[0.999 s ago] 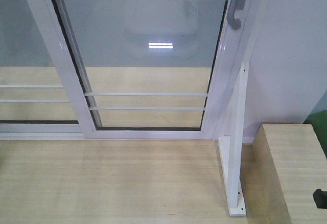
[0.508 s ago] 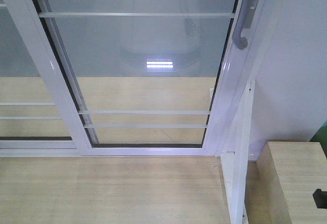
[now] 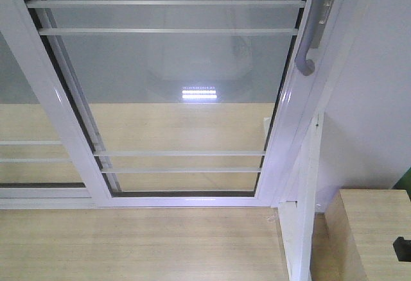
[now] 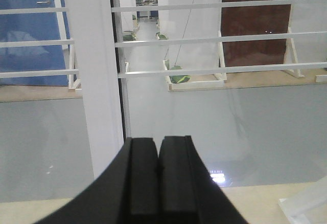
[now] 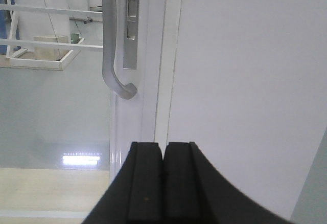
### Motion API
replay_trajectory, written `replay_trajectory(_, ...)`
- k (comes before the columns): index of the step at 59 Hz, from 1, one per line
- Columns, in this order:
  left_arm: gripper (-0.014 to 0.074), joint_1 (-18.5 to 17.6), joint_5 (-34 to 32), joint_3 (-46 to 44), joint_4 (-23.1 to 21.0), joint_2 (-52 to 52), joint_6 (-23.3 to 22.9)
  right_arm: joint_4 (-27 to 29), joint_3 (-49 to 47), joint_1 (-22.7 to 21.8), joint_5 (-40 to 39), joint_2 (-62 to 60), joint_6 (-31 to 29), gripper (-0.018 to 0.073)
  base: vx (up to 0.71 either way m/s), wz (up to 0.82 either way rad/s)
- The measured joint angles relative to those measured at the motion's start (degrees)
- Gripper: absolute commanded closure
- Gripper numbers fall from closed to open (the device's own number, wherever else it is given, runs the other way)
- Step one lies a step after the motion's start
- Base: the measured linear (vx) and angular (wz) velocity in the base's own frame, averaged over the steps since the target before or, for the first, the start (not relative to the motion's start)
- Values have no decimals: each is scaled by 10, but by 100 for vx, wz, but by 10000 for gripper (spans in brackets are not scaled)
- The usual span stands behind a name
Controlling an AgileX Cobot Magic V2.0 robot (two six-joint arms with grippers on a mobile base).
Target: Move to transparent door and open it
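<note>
The transparent door [image 3: 180, 95] fills the front view, clear glass in a white frame with thin white bars. Its curved grey handle [image 3: 307, 43] hangs at the right stile, beside a lock plate [image 3: 329, 2]. In the right wrist view the handle [image 5: 111, 55] and lock plate [image 5: 131, 24] stand up and left of my right gripper [image 5: 164, 144], which is shut on nothing. My left gripper [image 4: 158, 139] is shut too, pointing at the glass beside a white frame post [image 4: 94, 81]. Only the tip of my right gripper shows in the front view.
A handle-less white-framed glass panel [image 3: 19, 120] sits left of the door. A white wall [image 3: 376, 101] and a white bracket post [image 3: 305, 217] stand right of it. A wooden box [image 3: 369, 236] lies at the lower right, on light wooden flooring [image 3: 141, 246].
The door has grown larger and slid down in the front view. The handle and upper bars have come further into view, as the base has rolled closer to the door.
</note>
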Motion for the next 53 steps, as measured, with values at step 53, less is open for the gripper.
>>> replay_trajectory(53,602,0,0,0,0,0,0,0,0,0,4,0,0,567,3,-1)
